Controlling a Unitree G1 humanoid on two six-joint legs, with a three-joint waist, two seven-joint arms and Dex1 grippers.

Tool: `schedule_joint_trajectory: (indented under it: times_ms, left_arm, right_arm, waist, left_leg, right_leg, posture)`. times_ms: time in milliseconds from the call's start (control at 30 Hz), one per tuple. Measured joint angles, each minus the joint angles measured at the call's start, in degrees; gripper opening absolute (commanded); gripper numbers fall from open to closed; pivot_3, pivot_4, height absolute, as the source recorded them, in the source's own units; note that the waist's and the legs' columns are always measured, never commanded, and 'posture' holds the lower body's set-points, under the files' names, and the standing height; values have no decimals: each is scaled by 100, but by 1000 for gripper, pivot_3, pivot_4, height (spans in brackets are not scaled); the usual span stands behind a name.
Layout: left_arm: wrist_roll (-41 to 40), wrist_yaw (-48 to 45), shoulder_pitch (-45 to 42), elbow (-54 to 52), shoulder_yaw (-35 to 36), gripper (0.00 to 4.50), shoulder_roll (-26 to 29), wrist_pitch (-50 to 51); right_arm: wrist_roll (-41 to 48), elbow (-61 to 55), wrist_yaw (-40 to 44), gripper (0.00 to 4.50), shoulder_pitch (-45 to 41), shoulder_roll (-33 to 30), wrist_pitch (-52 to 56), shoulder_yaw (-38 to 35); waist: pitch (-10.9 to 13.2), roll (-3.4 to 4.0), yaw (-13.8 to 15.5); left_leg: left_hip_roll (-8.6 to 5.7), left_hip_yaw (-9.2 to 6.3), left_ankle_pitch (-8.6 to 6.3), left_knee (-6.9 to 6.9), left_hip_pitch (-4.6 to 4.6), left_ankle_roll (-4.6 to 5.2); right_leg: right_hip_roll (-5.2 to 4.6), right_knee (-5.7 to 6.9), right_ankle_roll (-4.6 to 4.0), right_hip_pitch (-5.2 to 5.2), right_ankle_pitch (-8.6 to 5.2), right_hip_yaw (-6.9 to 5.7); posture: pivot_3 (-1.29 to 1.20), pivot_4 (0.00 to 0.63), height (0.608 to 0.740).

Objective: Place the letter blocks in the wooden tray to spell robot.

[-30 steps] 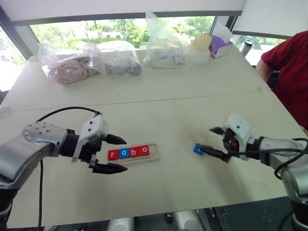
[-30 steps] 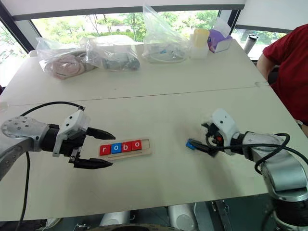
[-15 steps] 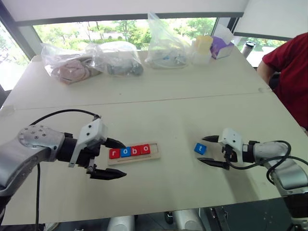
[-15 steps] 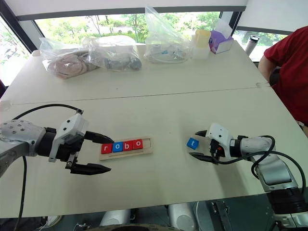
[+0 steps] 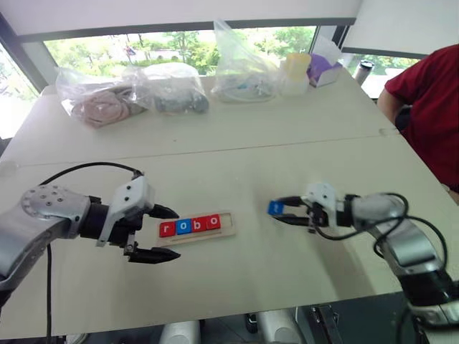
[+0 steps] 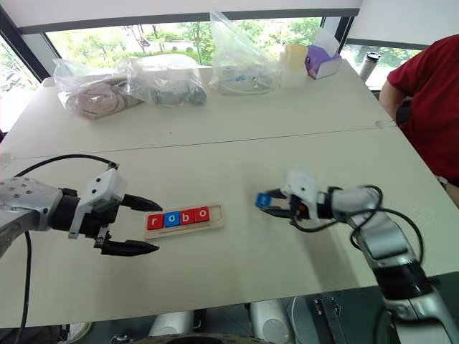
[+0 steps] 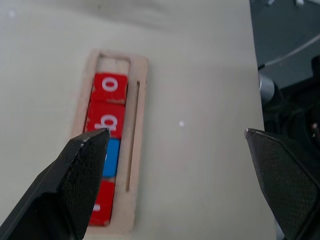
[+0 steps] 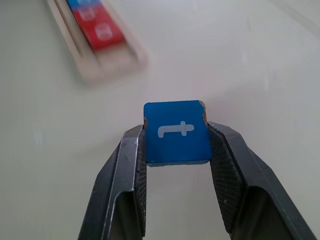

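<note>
Pale matt wooden tray [image 5: 226, 231], glossy tiles [image 5: 191, 226]

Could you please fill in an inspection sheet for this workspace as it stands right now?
Surface: pale table, a seam running across it.
Job's things: wooden tray holds r, o, b, o; last slot empty. Blue t block is gripped.
Clutter: clear plastic bags, purple box, dark cup at the far edge.
Grippers: left gripper open beside the tray; right gripper shut on the t block.
Cables: black cable on the left arm.
Surroundings: windows; person in red.
</note>
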Motion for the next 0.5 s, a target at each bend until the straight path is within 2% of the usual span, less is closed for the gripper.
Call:
schedule_joint_trajectory:
  times_ms: [100, 233, 500]
  left_arm:
    - [138, -52, 115, 36, -21, 4500, 19, -116]
    - [150, 8, 247, 12, 36, 4500, 18, -101]
    - [-29, 302, 689, -318, 386, 4500, -89, 64]
  right_arm:
    - [-133, 55, 138, 1164, -521, 307, -2, 576]
    - [-461, 709, 388, 1164, -887, 537, -208, 1189]
    - [-787, 1738, 757, 1164, -1380, 850, -795, 1570]
  waist:
    - [-1, -1, 71]
    - [-1, -1, 101]
    - [-1, -1, 68]
  left_leg:
    - [1, -9, 0, 1, -12, 0]
    - [-3, 6, -2, 28, -28, 1]
    - [-1, 1, -3, 44, -22, 3]
  right_leg:
    - [-2, 0, 1, -3, -1, -9]
    - [-19, -7, -2, -2, 3, -5]
    - [-14, 1, 4, 5, 10, -6]
  posture:
    - [0, 150, 740]
    - [0, 150, 740]
    - [0, 150, 740]
